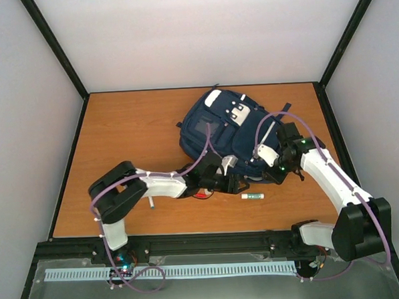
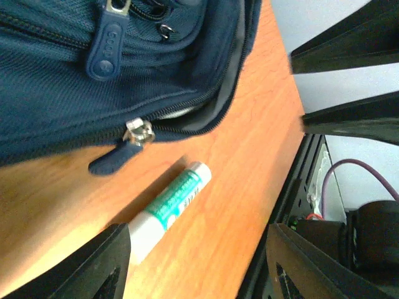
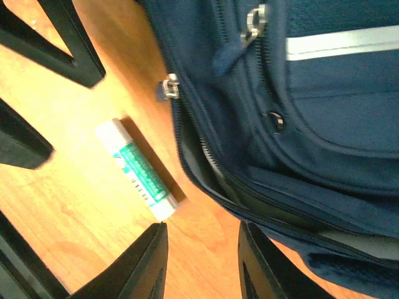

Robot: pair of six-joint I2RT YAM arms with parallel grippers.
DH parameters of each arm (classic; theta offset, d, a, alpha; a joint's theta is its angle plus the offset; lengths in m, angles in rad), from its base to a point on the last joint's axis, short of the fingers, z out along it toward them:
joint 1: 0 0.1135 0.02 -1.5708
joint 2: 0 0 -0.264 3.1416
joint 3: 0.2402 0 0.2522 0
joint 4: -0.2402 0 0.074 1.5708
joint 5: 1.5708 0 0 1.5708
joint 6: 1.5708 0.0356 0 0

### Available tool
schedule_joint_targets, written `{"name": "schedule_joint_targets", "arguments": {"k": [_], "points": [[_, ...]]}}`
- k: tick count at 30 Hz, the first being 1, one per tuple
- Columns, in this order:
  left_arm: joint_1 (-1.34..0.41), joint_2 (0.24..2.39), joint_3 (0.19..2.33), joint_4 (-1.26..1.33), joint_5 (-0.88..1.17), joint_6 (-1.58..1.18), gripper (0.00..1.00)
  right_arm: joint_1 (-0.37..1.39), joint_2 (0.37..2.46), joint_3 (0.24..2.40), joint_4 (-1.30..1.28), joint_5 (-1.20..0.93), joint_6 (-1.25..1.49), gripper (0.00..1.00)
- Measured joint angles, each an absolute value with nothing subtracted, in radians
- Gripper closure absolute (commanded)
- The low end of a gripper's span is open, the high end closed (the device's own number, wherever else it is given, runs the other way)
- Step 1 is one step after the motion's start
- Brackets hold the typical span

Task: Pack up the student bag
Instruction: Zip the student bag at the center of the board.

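Looking down from the top external camera, the student bag (image 1: 215,125) lies flat on the wooden table (image 1: 131,126), right of centre and toward the far side, with its white patches facing up. The left gripper (image 1: 219,178) sits at the bag's near edge, and the right gripper (image 1: 275,165) is at the bag's near right corner. A small white tube (image 1: 253,196) with a green label lies on the table just in front of the bag, between the two grippers. From this view I cannot tell how wide either gripper stands.

From the left wrist camera, the left gripper (image 2: 199,237) is spread wide and holds nothing; bare table shows between its two dark fingers (image 2: 93,268). The tube (image 2: 168,208) lies at an angle on the wood just past the fingertips, its white end close to the left finger. The student bag (image 2: 56,99) fills the upper left. A metal zip slider (image 2: 137,132) with a navy pull tab hangs at the bag's edge, just beside the tube.

From the right wrist camera, the right gripper (image 3: 202,230) is only partly open, its fingers (image 3: 143,265) a narrow gap apart with nothing between them. The tube (image 3: 137,169) rests on the table just beyond the left finger. The student bag (image 3: 299,124) covers the right side, its white stripe (image 3: 343,43) near the top. The bag's zipped edge reaches the right finger.
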State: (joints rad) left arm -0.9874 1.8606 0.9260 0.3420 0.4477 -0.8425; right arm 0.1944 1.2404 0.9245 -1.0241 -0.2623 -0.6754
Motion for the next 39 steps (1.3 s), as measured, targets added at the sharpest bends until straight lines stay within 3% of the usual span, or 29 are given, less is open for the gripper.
{"name": "schedule_joint_targets", "arguments": {"k": [8, 15, 25, 32, 39], "points": [[-0.963, 1.624, 0.801, 0.18, 0.313, -0.808, 0.34, 0.287, 1.246, 0.875, -1.017, -0.29, -0.669, 0.72], [-0.883, 1.554, 0.783, 0.041, 0.173, -0.817, 0.32, 0.323, 1.308, 0.862, -0.986, -0.29, -0.664, 0.73], [-0.855, 1.631, 0.883, -0.053, 0.076, -0.818, 0.35, 0.317, 1.394, 0.81, -0.847, -0.163, -0.614, 0.76], [-0.855, 1.702, 0.91, -0.037, 0.095, -0.815, 0.37, 0.21, 1.452, 0.811, -0.747, -0.088, -0.601, 0.8], [-0.857, 1.707, 0.91, -0.021, 0.122, -0.809, 0.37, 0.13, 1.438, 0.823, -0.701, -0.065, -0.595, 0.63]]}}
